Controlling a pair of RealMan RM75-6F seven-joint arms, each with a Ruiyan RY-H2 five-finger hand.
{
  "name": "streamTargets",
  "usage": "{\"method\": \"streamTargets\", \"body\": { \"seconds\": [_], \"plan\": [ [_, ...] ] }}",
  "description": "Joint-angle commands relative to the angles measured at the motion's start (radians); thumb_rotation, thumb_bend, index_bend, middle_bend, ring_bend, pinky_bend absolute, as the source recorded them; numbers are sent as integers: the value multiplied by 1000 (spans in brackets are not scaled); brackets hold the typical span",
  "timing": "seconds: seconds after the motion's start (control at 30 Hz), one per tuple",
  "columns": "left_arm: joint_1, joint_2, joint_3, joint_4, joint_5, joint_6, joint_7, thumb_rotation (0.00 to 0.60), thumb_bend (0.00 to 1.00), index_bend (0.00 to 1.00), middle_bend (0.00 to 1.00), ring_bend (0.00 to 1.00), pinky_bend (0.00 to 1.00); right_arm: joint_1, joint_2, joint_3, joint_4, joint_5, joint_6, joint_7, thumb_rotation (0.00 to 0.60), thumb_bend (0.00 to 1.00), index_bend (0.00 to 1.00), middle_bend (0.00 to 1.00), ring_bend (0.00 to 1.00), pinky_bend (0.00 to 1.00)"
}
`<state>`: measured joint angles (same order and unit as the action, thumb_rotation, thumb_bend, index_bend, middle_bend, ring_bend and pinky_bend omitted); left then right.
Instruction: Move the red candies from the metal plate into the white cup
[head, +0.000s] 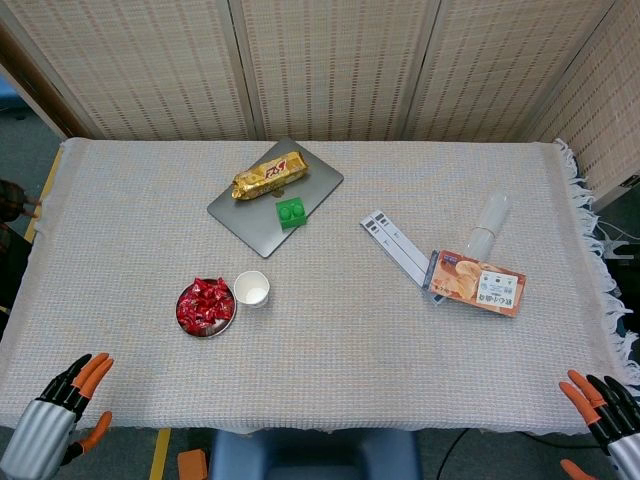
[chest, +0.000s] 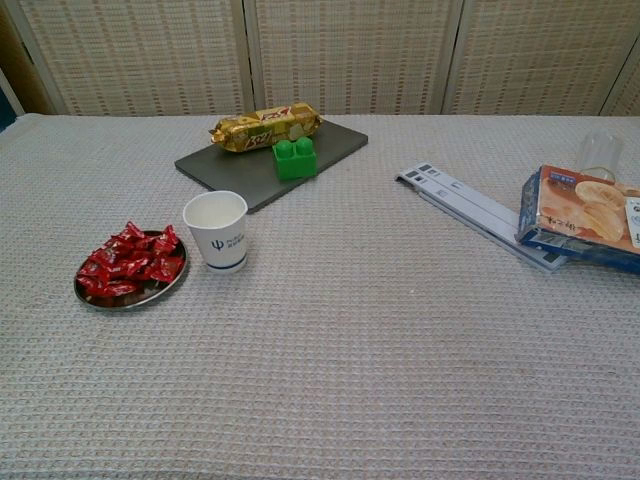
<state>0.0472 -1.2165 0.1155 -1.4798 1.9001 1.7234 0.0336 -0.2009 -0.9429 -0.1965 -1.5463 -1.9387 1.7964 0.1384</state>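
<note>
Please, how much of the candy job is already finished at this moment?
Nothing looks done yet. The red candies all lie heaped on the metal plate, and the white cup beside it shows no candy inside. Nothing is in hand: the left robot hand and the right robot hand are at the near table edge, fingers apart, holding nothing. Left to do: pick the candies and drop them into the cup.

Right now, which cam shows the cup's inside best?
Head view: it looks straight down into the cup, showing a bare white bottom. Chest view sees the cup side-on, showing its blue logo and only the far inner wall.
</note>
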Motion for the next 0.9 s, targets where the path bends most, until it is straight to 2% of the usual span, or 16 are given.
{"method": "streamTargets", "body": {
  "seconds": [0.03, 0.1, 0.2, 0.33, 0.47, 0.7, 0.9],
  "plan": [
    [-23, -4, -19, -17, -27, -31, -9, 600, 396, 0, 65, 64, 253, 23, 3, 25, -39, 53, -47, -17, 600, 43, 0, 0, 0, 0],
    [-42, -13, -28, -22, -37, -58, -14, 600, 394, 0, 63, 61, 269, 27, 1, 36, -55, 83, -64, -32, 600, 43, 0, 0, 0, 0],
    [-88, -28, -46, -60, -68, -148, 17, 600, 391, 0, 60, 55, 358, 28, -1, 49, -72, 121, -78, -49, 600, 42, 0, 0, 0, 0],
    [-164, -86, -102, -123, -158, -311, 173, 600, 382, 0, 55, 55, 485, 31, -8, 66, -85, 151, -87, -69, 600, 43, 0, 0, 0, 0],
    [-248, -164, -165, -134, -273, -470, 299, 600, 375, 0, 53, 55, 555, 39, -12, 72, -96, 170, -113, -92, 600, 43, 0, 0, 0, 0],
    [-375, -288, -277, -48, -448, -611, 430, 600, 371, 0, 53, 55, 650, 55, -6, 71, -112, 199, -167, -106, 600, 43, 0, 0, 0, 0],
    [-449, -336, -320, 25, -538, -676, 461, 600, 365, 0, 54, 61, 723, 57, -6, 78, -122, 231, -185, -116, 600, 43, 0, 0, 0, 0]
  ]
}}
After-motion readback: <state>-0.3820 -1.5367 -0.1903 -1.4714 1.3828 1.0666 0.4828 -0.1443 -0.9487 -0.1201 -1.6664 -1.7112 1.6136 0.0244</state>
